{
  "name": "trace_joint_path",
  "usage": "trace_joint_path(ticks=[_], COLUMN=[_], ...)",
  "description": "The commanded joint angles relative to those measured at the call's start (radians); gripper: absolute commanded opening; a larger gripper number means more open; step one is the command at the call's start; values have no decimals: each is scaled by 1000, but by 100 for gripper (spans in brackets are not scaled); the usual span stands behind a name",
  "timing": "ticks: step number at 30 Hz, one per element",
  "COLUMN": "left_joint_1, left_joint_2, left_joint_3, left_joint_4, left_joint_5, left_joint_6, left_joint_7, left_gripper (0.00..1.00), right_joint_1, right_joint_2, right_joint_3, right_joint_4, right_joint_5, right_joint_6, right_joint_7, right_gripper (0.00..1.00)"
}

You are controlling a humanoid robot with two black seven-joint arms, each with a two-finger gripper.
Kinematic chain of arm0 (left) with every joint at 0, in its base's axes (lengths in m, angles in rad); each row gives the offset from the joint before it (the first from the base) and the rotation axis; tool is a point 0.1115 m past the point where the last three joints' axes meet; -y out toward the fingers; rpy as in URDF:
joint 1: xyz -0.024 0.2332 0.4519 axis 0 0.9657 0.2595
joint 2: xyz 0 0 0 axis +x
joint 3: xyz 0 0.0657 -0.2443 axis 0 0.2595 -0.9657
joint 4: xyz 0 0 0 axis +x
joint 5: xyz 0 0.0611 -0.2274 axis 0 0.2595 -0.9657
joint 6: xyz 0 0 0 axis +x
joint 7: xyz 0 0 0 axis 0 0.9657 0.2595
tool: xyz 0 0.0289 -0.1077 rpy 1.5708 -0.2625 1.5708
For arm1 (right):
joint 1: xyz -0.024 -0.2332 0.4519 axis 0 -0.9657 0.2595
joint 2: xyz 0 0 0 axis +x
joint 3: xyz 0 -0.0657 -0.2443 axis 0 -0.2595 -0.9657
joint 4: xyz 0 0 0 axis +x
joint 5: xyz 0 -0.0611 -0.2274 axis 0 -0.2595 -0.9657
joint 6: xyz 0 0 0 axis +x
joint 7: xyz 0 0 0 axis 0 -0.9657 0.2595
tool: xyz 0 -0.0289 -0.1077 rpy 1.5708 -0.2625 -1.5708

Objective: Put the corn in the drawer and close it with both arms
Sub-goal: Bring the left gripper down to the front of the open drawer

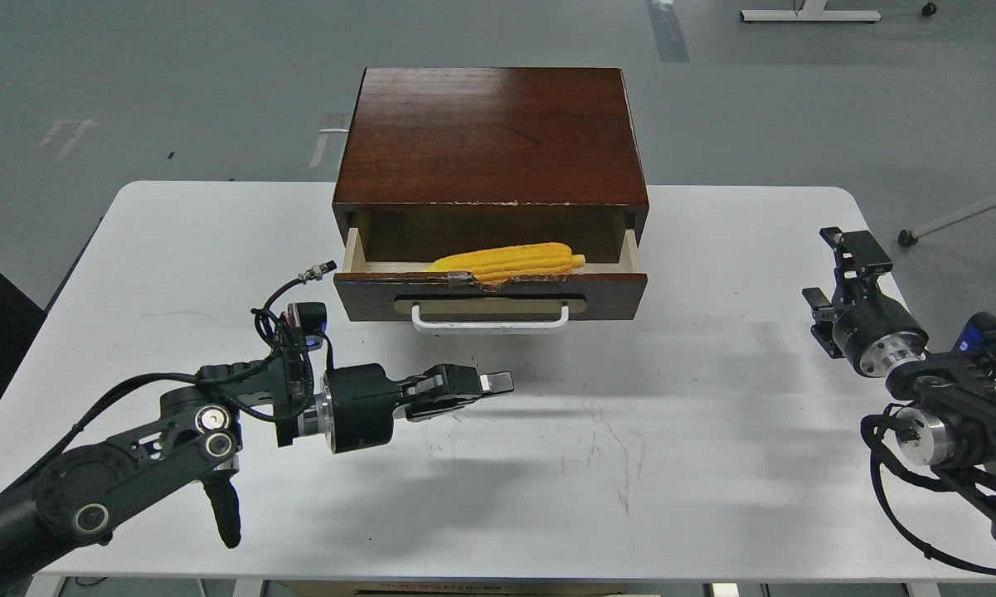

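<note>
left gripper (pixel 485 384) over the tabletop's (pixel 697 464) middle, fingers drawn together, holding nothing | right gripper (pixel 838 278) by the right edge, raised, finger gap not readable, nothing held | drawer (pixel 491 294) pulled open at the far-centre edge, handle facing forward | corn (pixel 510 259) lying inside it, apart from both grippers

The yellow corn (pixel 507 259) lies lengthwise inside the open dark wooden drawer (pixel 491 294).
</note>
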Motion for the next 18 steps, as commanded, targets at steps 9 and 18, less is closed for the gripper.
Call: trace_joint_path(ticks=[9,18], left_joint_1=[0,-1], left_joint_2=[-14,-32], left_joint_3=[-3,-11], left_joint_4=[38,73], left_joint_5=[-111,-140], left_joint_6=[72,93], left_joint_7=[34,37], left_gripper=[0,0], right_joint_1=[-13,-13], right_joint_2=[0,0], right_joint_3=[0,0], right_joint_4=[1,1], right_joint_5=[0,0], right_joint_6=[0,0], right_joint_7=[0,0], right_gripper=[100,100])
